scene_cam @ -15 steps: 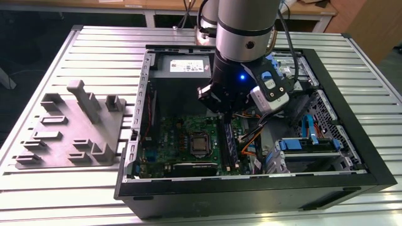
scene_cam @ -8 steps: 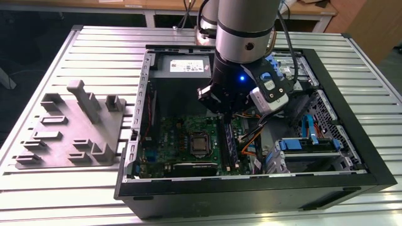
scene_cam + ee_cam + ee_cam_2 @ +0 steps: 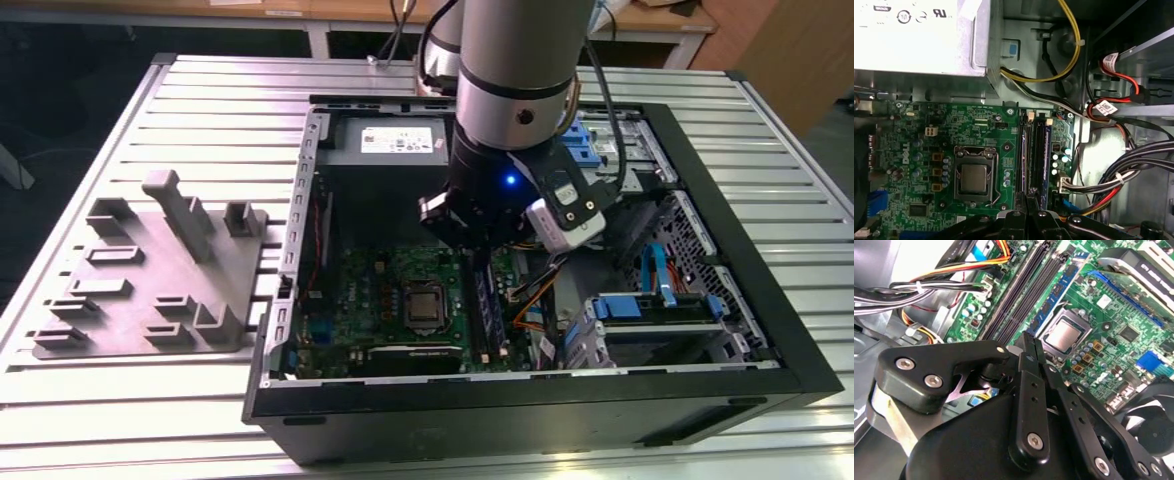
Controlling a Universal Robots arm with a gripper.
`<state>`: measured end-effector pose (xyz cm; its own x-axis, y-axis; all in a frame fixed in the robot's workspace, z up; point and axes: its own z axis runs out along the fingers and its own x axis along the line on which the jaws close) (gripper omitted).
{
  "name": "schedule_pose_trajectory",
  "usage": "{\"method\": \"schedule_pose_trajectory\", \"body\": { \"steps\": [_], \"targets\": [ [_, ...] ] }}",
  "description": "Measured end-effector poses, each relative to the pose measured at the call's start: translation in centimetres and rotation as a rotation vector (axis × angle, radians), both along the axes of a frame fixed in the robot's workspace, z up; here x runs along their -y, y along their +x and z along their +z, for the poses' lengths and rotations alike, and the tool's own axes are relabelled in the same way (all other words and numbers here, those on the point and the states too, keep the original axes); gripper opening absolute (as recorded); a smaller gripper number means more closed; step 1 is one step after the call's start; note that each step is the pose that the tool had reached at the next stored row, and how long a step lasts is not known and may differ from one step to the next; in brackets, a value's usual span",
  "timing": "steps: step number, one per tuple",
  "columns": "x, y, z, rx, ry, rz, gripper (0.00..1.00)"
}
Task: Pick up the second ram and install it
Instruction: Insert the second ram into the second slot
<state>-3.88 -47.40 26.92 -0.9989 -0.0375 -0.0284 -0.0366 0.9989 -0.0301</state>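
Observation:
My gripper [image 3: 1029, 340] hangs inside the open computer case [image 3: 747, 250] with its two black fingers pressed together and nothing showing between them. Its tips [image 3: 1027, 207] sit just above the long black memory slots [image 3: 1025, 150] on the green motherboard [image 3: 929, 145]. A slim dark stick with a bluish face, the ram [image 3: 1042, 150], stands on edge in the slot bank [image 3: 487, 305] beside the CPU socket [image 3: 974, 177]. I cannot tell whether this is the second ram or whether another stick sits next to it.
The grey moulded tray [image 3: 147, 270] lies on the slatted table at the exterior view's left. A power supply [image 3: 387, 140] fills the case's far end. Bundled cables [image 3: 1134, 170] and blue drive brackets [image 3: 654, 305] crowd the exterior view's right. A fan [image 3: 1154, 430] sits near the socket.

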Motion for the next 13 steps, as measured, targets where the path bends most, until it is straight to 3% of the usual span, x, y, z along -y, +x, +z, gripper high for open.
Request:
{"method": "schedule_pose_trajectory", "body": {
  "steps": [5, 13],
  "targets": [
    [0.00, 0.0, -0.46, 0.0000, -0.0001, 0.000, 0.12],
    [-0.01, 0.0, -1.88, 0.0021, -0.0001, 0.000, 0.12]
  ]
}}
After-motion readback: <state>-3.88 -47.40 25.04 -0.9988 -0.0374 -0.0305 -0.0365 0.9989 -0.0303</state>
